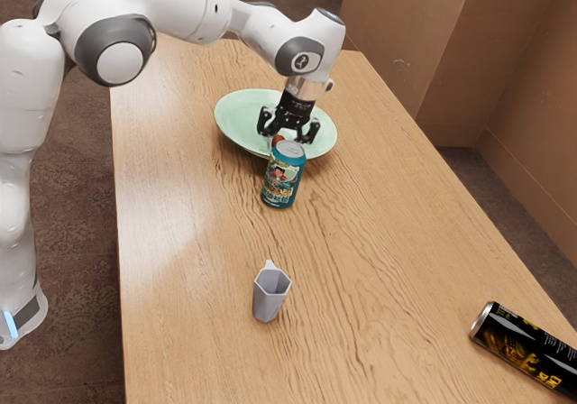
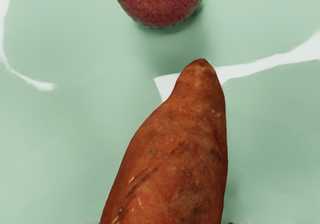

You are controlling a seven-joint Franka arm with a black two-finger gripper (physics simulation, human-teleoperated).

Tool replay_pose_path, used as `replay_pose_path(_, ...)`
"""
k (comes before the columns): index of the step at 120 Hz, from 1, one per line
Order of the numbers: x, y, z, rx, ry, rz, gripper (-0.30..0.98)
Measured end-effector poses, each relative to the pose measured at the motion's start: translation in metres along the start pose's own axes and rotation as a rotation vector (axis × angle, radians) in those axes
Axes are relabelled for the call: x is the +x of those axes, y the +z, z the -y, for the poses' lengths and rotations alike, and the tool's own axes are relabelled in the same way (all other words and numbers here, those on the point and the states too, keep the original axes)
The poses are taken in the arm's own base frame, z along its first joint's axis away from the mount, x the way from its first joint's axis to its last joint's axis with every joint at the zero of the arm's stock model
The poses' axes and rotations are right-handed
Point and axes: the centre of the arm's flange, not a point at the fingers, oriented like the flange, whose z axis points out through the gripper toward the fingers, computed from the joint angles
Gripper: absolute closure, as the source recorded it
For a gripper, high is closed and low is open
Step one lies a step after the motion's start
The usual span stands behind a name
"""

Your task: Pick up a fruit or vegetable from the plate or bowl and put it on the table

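Sweet potato (image 2: 175, 154) on the plate (image 1: 229, 123), my gripper (image 1: 288, 137) above it — fingers (image 1: 313, 131) spread wide, likely to straddle its thick sides.

Pale green plate (image 1: 236, 114), mottled orange-brown sweet potato (image 2: 175, 169), dark red fruit (image 2: 160, 6), tan wood-grained table (image 1: 194, 242), teal can (image 1: 283, 183)

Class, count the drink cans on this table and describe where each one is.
2. One teal can stands upright beside the pale green dish; one black can lies on its side in the exterior view's lower right corner, partly cut off by the picture's edge.
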Motion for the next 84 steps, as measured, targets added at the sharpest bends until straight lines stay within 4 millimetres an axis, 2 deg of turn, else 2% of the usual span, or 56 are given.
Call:
replay_pose_path(29,0.003,-0.001,0.001,0.013,0.022,-0.010,0.57)
replay_pose_path(40,0.004,-0.002,0.002,0.019,0.034,-0.014,0.51)
replay_pose_path(68,0.005,-0.002,0.003,0.031,0.064,-0.027,0.53)
replay_pose_path(84,0.005,-0.014,-0.001,0.022,0.077,-0.037,0.54)
